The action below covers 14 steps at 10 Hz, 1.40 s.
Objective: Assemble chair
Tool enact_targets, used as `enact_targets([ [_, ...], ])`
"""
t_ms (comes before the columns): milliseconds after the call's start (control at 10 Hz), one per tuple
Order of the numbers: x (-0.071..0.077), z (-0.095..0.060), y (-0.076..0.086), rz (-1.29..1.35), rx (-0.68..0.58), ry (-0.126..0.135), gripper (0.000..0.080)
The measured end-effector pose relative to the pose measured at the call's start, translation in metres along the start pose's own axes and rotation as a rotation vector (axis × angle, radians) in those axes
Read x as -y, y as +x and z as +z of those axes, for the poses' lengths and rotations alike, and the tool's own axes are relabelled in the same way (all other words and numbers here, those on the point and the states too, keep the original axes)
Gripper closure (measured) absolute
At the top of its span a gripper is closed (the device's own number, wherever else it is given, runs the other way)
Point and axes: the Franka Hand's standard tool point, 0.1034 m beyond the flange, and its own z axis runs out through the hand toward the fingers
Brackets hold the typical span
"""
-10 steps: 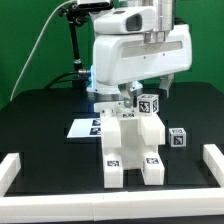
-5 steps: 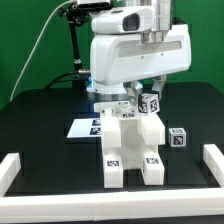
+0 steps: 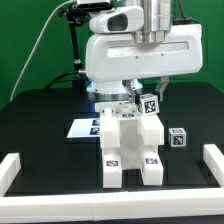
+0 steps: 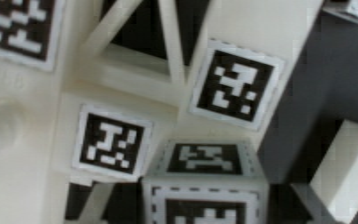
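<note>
The chair's main body is a chunky white block structure with tags, standing mid-table on two legs. My gripper hangs over its upper corner on the exterior view's right. It is shut on a small white tagged cube, held against the top of the structure. In the wrist view the cube sits at my gripper, with the structure's tagged faces close behind. A second small tagged cube lies on the table at the exterior view's right.
The marker board lies flat behind the structure on the exterior view's left. A white border rail frames the black table on both sides and along the front. The arm's large white body hides the space above the structure.
The arm's body has turned slightly in place. The held cube has stayed at the structure's top.
</note>
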Motion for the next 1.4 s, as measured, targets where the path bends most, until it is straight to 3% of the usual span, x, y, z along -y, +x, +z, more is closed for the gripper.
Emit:
enact_targets([
  [600,0.0011,-0.0003,0.0005,0.373,-0.001,0.004,0.0517],
  [1400,0.0039,-0.0002,0.0024,0.939,0.007,0.045,0.0517],
])
